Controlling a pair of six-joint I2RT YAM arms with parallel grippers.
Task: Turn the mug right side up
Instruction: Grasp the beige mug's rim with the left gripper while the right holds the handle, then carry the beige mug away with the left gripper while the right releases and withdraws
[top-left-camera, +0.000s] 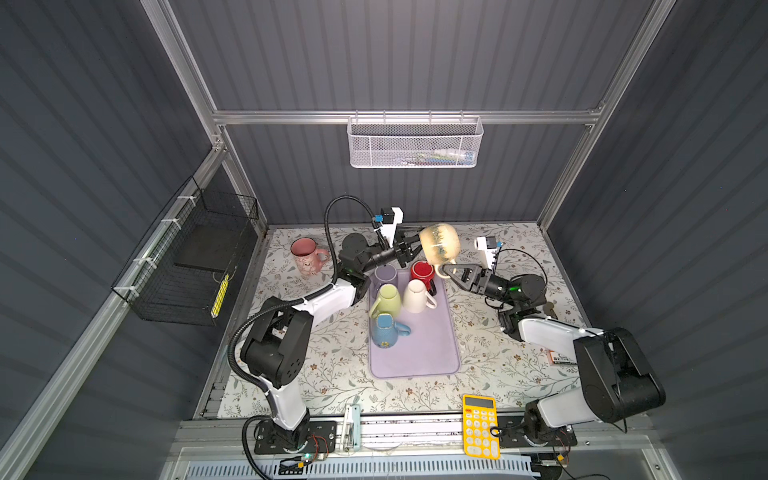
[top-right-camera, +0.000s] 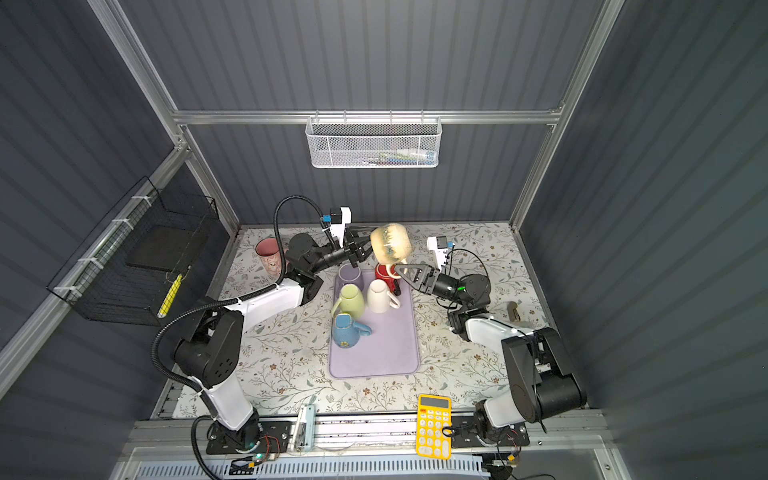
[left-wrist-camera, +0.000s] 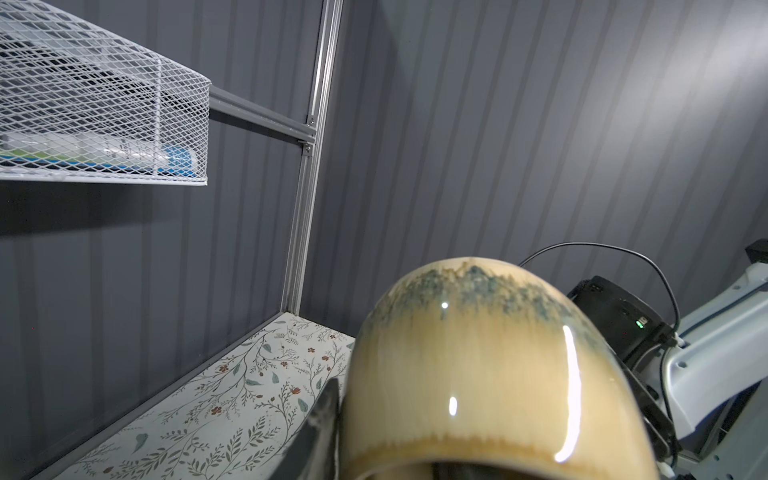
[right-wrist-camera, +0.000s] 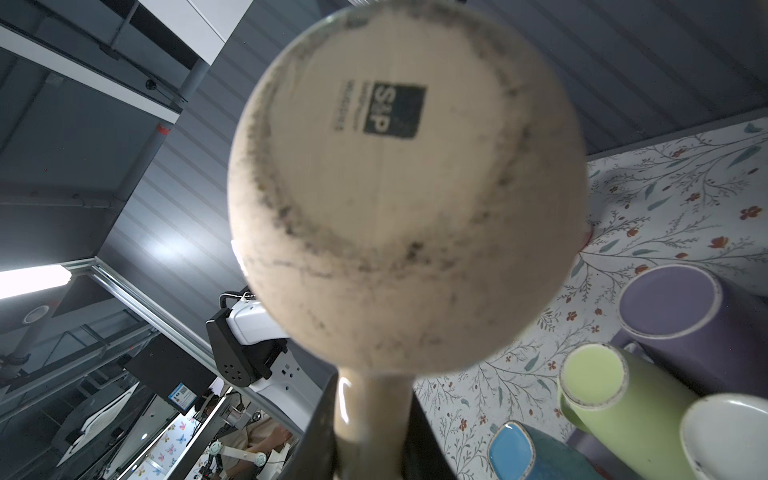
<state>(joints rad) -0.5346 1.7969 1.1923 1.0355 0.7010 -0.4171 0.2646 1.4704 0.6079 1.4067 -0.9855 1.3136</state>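
The cream mug (top-left-camera: 439, 243) (top-right-camera: 390, 243) with a dark speckled band hangs in the air above the back end of the tray, lying roughly on its side. Its mouth faces my left gripper (top-left-camera: 415, 249) (top-right-camera: 368, 248). That gripper straddles the rim: in the left wrist view one finger (left-wrist-camera: 326, 415) lies against the outside of the mug (left-wrist-camera: 478, 374), and a dark shape shows inside the opening. My right gripper (top-left-camera: 446, 270) (right-wrist-camera: 374, 419) is shut on the mug's handle (right-wrist-camera: 374, 399), below the stamped base (right-wrist-camera: 407, 187).
A lilac tray (top-left-camera: 415, 357) holds purple (top-left-camera: 385, 276), red (top-left-camera: 422, 272), green (top-left-camera: 388, 299), white (top-left-camera: 417, 296) and blue (top-left-camera: 386, 330) mugs. A pink mug (top-left-camera: 307, 255) stands at back left. A yellow calculator (top-left-camera: 480, 426) lies at the front edge. A white mesh basket (top-left-camera: 415, 141) hangs on the back wall.
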